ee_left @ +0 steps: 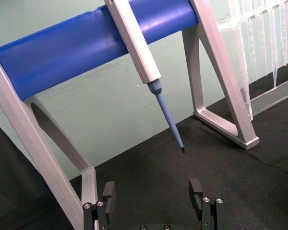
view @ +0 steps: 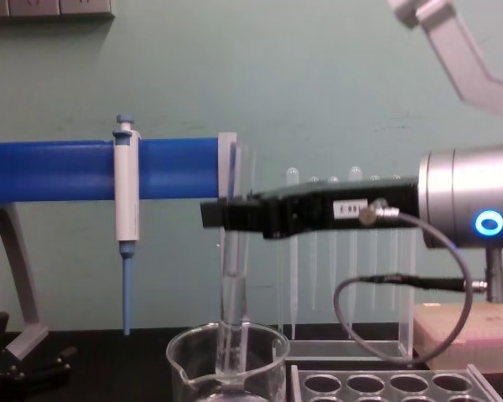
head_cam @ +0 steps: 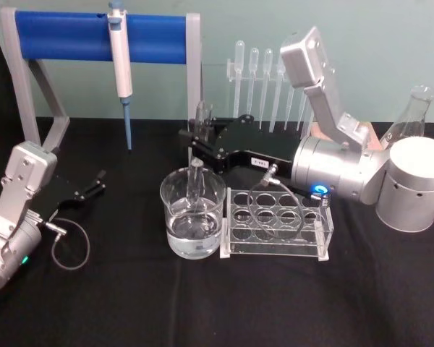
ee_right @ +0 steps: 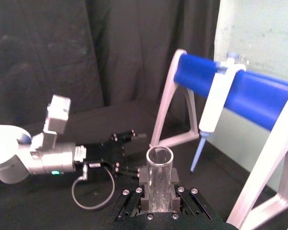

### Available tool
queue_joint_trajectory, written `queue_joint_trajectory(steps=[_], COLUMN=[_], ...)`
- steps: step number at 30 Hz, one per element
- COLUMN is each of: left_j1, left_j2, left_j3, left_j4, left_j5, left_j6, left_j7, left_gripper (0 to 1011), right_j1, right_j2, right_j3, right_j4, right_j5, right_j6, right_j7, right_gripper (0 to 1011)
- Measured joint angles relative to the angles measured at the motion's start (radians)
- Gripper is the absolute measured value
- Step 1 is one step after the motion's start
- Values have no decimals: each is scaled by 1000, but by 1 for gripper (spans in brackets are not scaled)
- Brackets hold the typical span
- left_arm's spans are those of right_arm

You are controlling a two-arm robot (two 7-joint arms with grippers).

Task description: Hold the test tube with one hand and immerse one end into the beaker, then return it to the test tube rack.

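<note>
The right gripper's black fingers [ee_right: 143,178] are closed narrow on a clear glass, round-bottomed test tube [view: 233,285], pinching it on its upper part so that the open rim stands just above them and the longer part hangs upright below. The right gripper [view: 222,216] reaches in level from the robot's right, with its black body and silver wrist with a glowing blue ring behind the fingers.

Directly beneath the fingers stands a wide clear glass beaker with a pouring spout [head_cam: 213,210], holding a shallow pool of clear liquid. The tube's lower end is down inside the beaker's walls. I cannot tell whether its round tip reaches the liquid.

Just beside the beaker, below the gripper's body, lies a clear plastic rack with round holes [head_cam: 275,249] on the black tablecloth [head_cam: 202,303]. Beyond the fingers, toward the wall, a row of thin plastic pipettes [head_cam: 264,72] hangs in a clear holder. To the fingers' left, a white-and-blue pipettor [head_cam: 120,58] hangs from a blue bar on a grey frame [head_cam: 65,36].

Well apart, to the left of the fingers, the left gripper [head_cam: 98,182] rests low over the cloth with its fingers [ee_left: 196,189] spread wide and holding nothing.
</note>
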Motion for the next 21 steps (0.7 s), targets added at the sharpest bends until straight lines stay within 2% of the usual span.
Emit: queue_joint_trajectory(steps=[11, 21], left_j1=[0, 0], left_j2=[0, 0], left_j3=[0, 0], left_j4=[0, 0], left_j5=[0, 0], left_j6=[0, 0], left_j7=[0, 0], left_gripper=[1000, 1000], right_j1=[2, -7], right_j2=[-24, -42], right_j3=[-38, -52], right_j4=[95, 127], right_j5=[-45, -78], right_j6=[-52, -67], right_j7=[-1, 5], right_gripper=[227, 227])
